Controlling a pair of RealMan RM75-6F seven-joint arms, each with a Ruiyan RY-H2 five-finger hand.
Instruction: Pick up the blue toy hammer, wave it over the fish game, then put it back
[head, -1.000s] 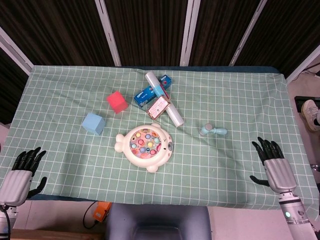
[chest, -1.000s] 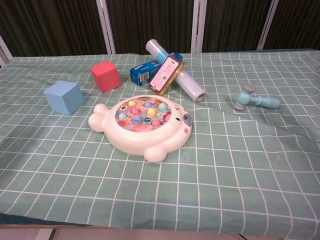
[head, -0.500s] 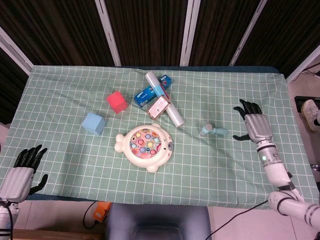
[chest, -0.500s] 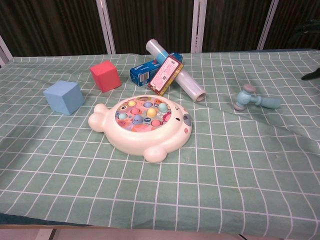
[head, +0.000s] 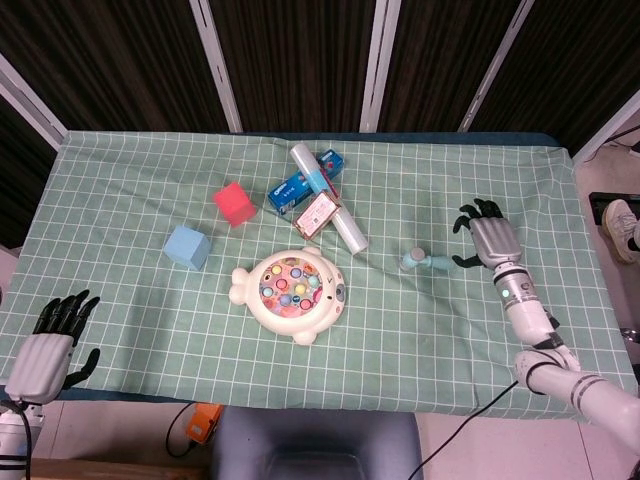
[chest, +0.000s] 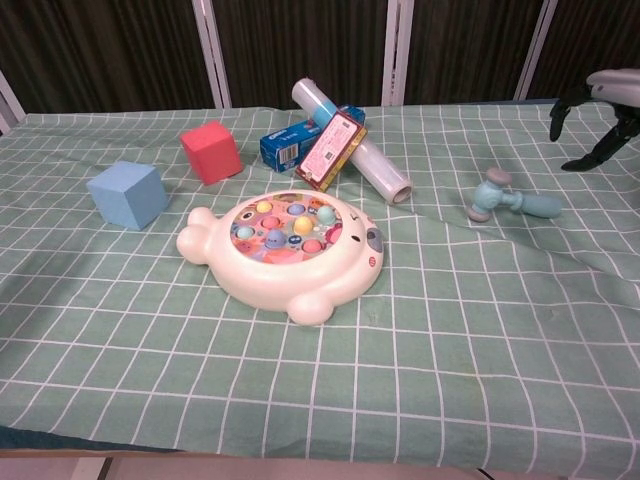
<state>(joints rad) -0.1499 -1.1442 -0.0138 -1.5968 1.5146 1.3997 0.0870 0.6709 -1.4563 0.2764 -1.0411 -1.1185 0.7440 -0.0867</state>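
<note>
The blue toy hammer (head: 424, 261) (chest: 503, 198) lies on the green checked cloth, right of the fish game, its head toward the game. The white fish game (head: 290, 293) (chest: 283, 253) with coloured fish sits mid-table. My right hand (head: 487, 236) (chest: 600, 110) hovers just right of the hammer's handle with its fingers spread, holding nothing and not touching it. My left hand (head: 48, 345) stays off the table's front left corner, fingers apart and empty, seen only in the head view.
Behind the fish game lie a clear film roll (head: 332, 200), a blue box (head: 296, 186) and a red packet (head: 316, 213). A red cube (head: 233, 203) and a light blue cube (head: 188, 246) stand to the left. The table's right edge (head: 590, 250) is close to my right hand.
My right hand has moved from the front right table edge forward and leftward to just beside the hammer's handle. The left hand has barely shifted. The hammer has not moved.
</note>
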